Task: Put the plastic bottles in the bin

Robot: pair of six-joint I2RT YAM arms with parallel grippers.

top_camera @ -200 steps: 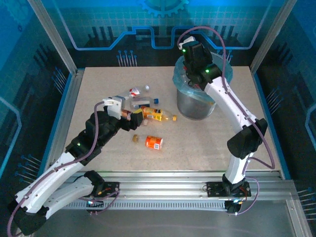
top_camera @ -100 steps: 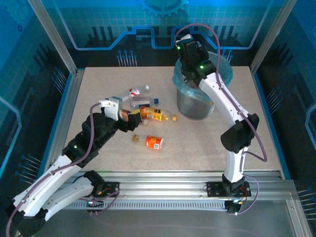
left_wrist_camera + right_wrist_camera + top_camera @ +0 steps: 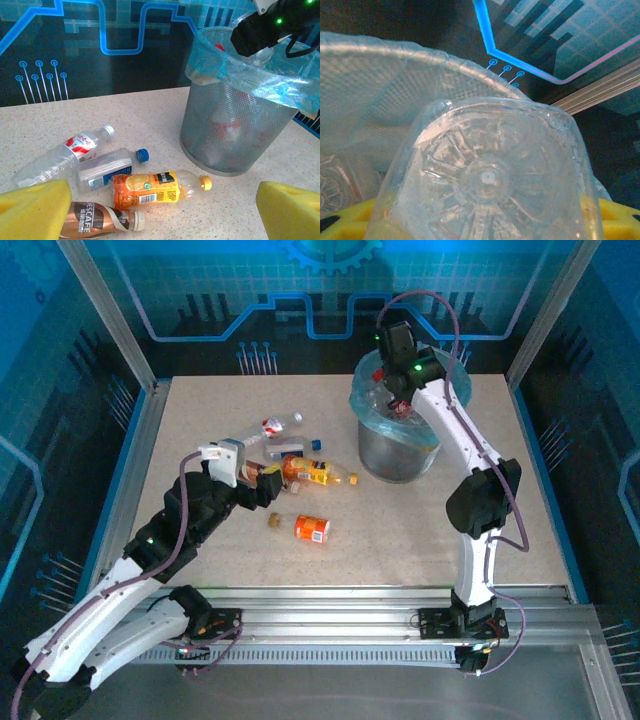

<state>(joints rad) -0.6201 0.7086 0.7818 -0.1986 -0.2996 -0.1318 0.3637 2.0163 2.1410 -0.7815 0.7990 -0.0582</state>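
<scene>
- Your right gripper is opening to let go of a clear bottle. The bottle's base faces the wrist camera, with a yellow pad on either side.
- That bottle hangs over the mouth of the bin, upper right of the top view. It is not let go yet, so I don't count it as in.
- The bin already has bottles in it. Shapes with red labels show through the mesh in the left wrist view, and another clear base sits at lower left of the right wrist view. How many are inside I cannot tell.
- Your left gripper is released and grasps nothing, its pads far apart at the bottom corners of its wrist view.
- Left on the table, in a cluster at mid-frame of the top view:
  - red-label bottle
  - blue-cap bottle
  - orange bottle
  - brown bottle, lying just beside the left pad at lower left of the wrist view
- One more orange-label bottle lies apart, lower centre of the top view. The small brown piece at its end is its cap.
- My judgement: the task is well under way but not done, with five bottles on the table and one being let go.
- The brown bottle looks like the left arm's nearest pick.
</scene>
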